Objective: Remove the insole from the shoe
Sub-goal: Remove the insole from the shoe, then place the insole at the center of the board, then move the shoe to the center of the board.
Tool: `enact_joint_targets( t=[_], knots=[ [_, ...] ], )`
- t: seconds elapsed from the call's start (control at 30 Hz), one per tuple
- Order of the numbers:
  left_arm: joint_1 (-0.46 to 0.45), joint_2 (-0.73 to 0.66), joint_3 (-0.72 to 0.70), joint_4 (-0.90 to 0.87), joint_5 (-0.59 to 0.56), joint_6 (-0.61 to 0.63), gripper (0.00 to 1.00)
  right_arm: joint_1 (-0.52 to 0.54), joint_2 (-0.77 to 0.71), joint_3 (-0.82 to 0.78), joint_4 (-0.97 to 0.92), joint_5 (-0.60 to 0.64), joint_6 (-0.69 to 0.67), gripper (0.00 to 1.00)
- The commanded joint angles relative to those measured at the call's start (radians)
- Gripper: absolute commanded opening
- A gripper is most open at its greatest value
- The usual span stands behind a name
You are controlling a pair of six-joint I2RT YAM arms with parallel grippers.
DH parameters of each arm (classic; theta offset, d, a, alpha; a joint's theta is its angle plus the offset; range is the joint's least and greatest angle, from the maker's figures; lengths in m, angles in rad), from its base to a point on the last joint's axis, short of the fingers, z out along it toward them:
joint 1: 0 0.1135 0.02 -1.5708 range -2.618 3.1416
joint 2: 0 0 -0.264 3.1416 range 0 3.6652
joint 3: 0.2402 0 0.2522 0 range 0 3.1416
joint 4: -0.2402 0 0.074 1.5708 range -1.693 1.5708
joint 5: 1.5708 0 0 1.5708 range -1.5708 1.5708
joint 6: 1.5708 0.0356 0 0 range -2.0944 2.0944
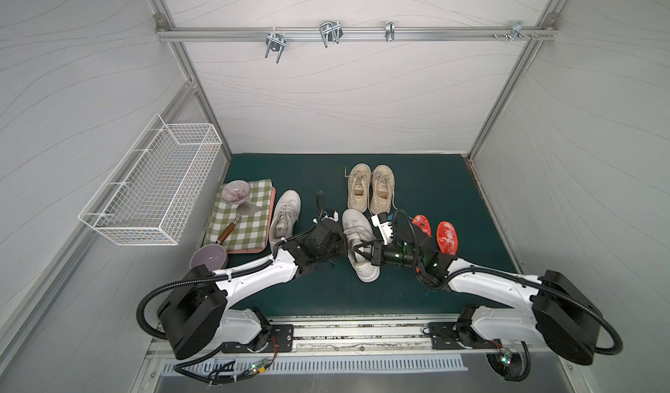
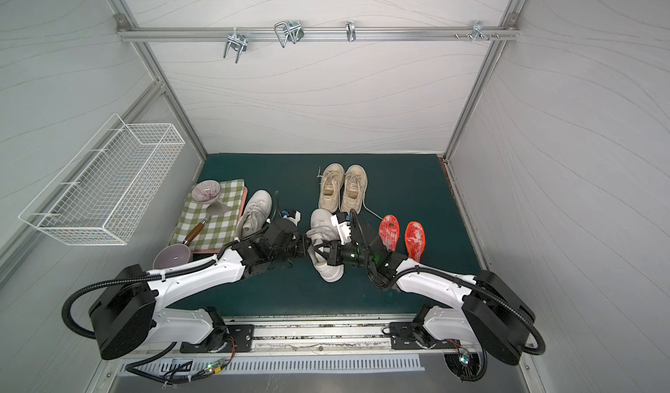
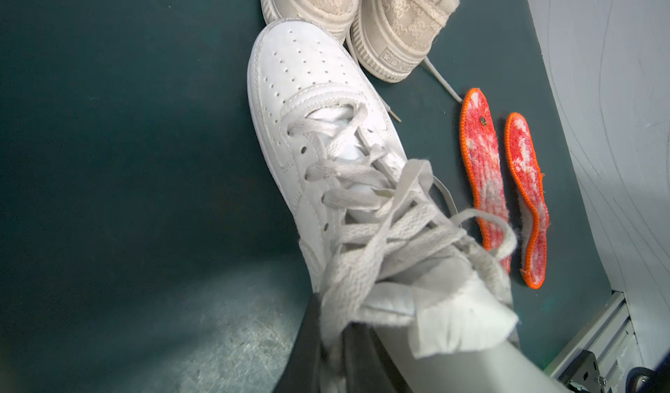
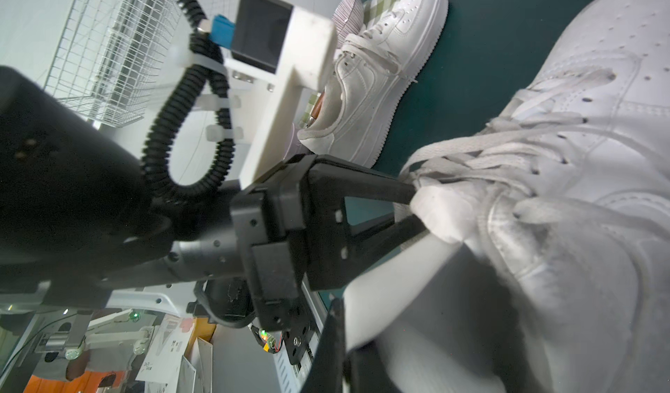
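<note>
The white shoe (image 1: 355, 228) (image 2: 321, 224) lies in the middle of the green desk (image 1: 417, 177), with its toe to the far side and its heel to the near side. It is between the two arms. The left end effector (image 4: 413, 208) comes from the left and is clenched on the tongue of the white shoe, beside the loose laces. The right end effector (image 1: 359, 253) reaches from the right to the shoe opening. It is clenched on what seems to be the pale insole (image 4: 391, 293), which stands partly out of the opening. A pair of beige shoes (image 1: 369, 188) stands just behind the toe. Two orange insoles (image 1: 446, 237) lie to the right, and a second white shoe (image 1: 286, 213) lies to the left beside a checked cloth (image 1: 246, 217).
</note>
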Motion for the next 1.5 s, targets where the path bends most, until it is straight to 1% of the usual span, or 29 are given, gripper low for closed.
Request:
enact_joint_targets(
  t=[0.0,0.27,0.5,0.67,0.8,0.9,0.97,1.1,1.17,1.27,1.37,1.47],
  knots=[
    [0.036,0.045,-0.023,-0.190,-0.132,0.002,0.00,0.016,-0.119,0.045,0.081,-0.041,-0.054,0.00],
    [0.036,0.036,-0.020,-0.192,-0.123,0.004,0.00,0.017,-0.286,0.054,-0.118,0.012,-0.107,0.00],
    [0.036,-0.018,-0.029,-0.218,-0.134,0.000,0.00,0.011,-0.460,0.073,-0.339,0.061,-0.151,0.00],
    [0.036,-0.080,-0.020,-0.269,-0.157,0.005,0.00,-0.007,-0.564,0.079,-0.506,0.123,-0.190,0.00],
    [0.045,-0.151,-0.007,-0.320,-0.196,0.028,0.00,-0.052,-0.607,0.107,-0.679,0.218,-0.240,0.00],
    [0.077,-0.181,0.004,-0.342,-0.202,0.058,0.00,-0.114,-0.601,0.137,-0.791,0.264,-0.283,0.00],
    [0.110,-0.182,0.009,-0.331,-0.179,0.077,0.00,-0.168,-0.587,0.145,-0.840,0.283,-0.300,0.00],
    [0.178,-0.118,0.036,-0.271,-0.095,0.125,0.00,-0.285,-0.509,0.138,-0.885,0.262,-0.311,0.00],
    [0.190,-0.078,0.071,-0.251,-0.080,0.167,0.00,-0.332,-0.456,0.132,-0.885,0.238,-0.298,0.00],
    [0.206,0.000,0.156,-0.262,-0.087,0.230,0.00,-0.344,-0.378,0.122,-0.874,0.257,-0.291,0.00],
    [0.256,0.061,0.230,-0.268,-0.073,0.279,0.00,-0.344,-0.298,0.122,-0.841,0.227,-0.296,0.00],
    [0.318,0.113,0.298,-0.260,-0.046,0.319,0.00,-0.343,-0.228,0.118,-0.815,0.225,-0.281,0.00]
  ],
)
